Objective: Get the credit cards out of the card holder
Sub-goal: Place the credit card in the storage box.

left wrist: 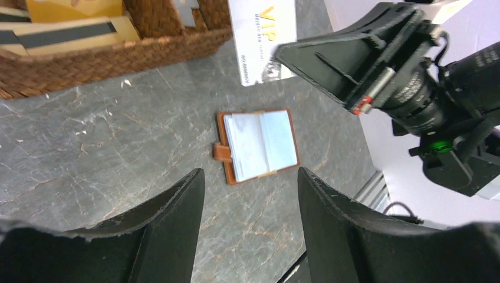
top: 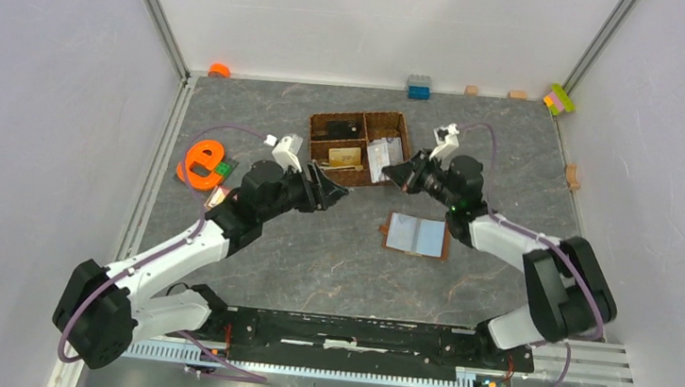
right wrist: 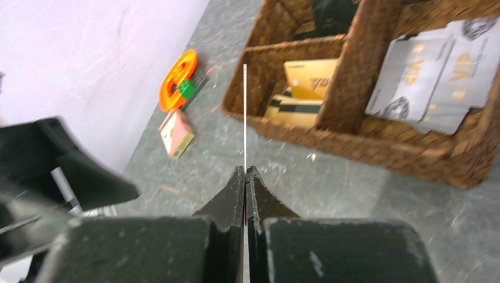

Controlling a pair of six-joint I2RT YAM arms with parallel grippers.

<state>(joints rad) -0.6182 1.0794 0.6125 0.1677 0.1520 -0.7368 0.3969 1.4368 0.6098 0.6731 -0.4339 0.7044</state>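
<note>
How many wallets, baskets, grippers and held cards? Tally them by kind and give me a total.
Wallet: 1
Basket: 1
Grippers: 2, left gripper and right gripper
Held card: 1, in the right gripper
Total: 5

Black-white arms [top: 177, 249], seemingly purple cables [top: 226, 128]
</note>
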